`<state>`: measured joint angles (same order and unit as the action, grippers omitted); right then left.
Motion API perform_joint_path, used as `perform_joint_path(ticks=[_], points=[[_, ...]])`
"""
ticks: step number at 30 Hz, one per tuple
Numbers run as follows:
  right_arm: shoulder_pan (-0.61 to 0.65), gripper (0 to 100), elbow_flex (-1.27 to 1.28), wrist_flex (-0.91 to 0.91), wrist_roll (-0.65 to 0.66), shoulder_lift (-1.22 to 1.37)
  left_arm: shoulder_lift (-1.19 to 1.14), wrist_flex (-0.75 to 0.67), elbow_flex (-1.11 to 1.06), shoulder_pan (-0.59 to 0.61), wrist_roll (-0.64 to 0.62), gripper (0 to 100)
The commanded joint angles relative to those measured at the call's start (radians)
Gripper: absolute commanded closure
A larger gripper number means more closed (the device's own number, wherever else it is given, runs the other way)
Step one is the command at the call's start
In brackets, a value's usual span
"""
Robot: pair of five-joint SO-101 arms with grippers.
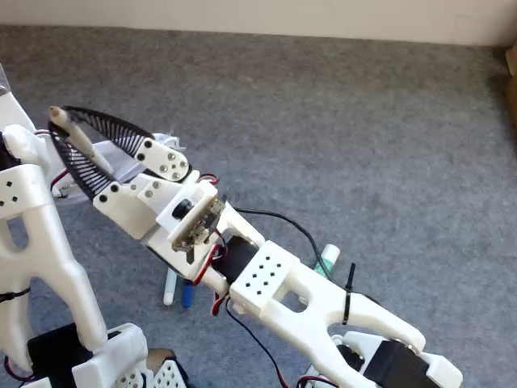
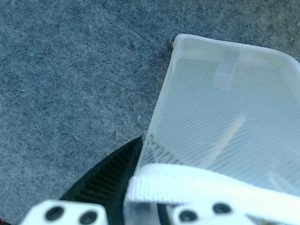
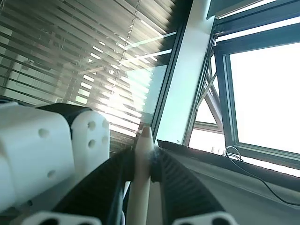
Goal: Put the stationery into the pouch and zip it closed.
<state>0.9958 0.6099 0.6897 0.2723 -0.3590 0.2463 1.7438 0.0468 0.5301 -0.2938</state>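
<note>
A grey felt-like carpet (image 1: 339, 113) is spread across the whole work surface, and a bright window with slatted blinds is seen in the right wrist view.

A pale pen (image 1: 81, 141) is pinched between the black ribbed jaws of the right gripper (image 3: 143, 159), at the upper left of the high view, with its tip raised toward the window. The white mesh pouch (image 2: 225, 108) is seen at the right of the left wrist view, and its woven rim band appears to be clamped by the jaws of the left gripper (image 2: 145, 183).

The main risk is judged to be a missed mouth. The pen is angled upward, not down at the opening, so on release it could be caught on the rim band or dropped onto the carpet. The pouch is gripped at one edge only, so its mouth could sag shut. A light pinch could also let the pen slide.

A long pale shape is seen through the mesh, but whether it lies inside the pouch or beneath it cannot be told. A white pen (image 1: 170, 288), a blue pen (image 1: 187, 293) and a green-tipped item (image 1: 327, 260) are left on the carpet at lower centre, beside and under the right arm, where they could be knocked.
</note>
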Motion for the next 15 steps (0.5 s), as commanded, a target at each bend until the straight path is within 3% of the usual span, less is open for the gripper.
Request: perform_joint_path(ticks=[1, 8, 13, 15], points=[[-0.024, 99.4, 0.044, -0.004, 0.012, -0.018, -0.019, 0.006, -0.016, -0.004, -0.005, 99], [-0.042, 98.3, 0.162, -0.004, 0.13, -0.019, -0.021, 0.006, -0.016, -0.004, -0.005, 99], [-0.041, 81.9, 0.234, -0.005, 0.13, -0.019, -0.025, 0.005, -0.016, -0.004, -0.005, 99], [-0.039, 80.5, 0.248, -0.005, 0.13, -0.019, -0.025, 0.005, -0.016, -0.004, -0.005, 99]])
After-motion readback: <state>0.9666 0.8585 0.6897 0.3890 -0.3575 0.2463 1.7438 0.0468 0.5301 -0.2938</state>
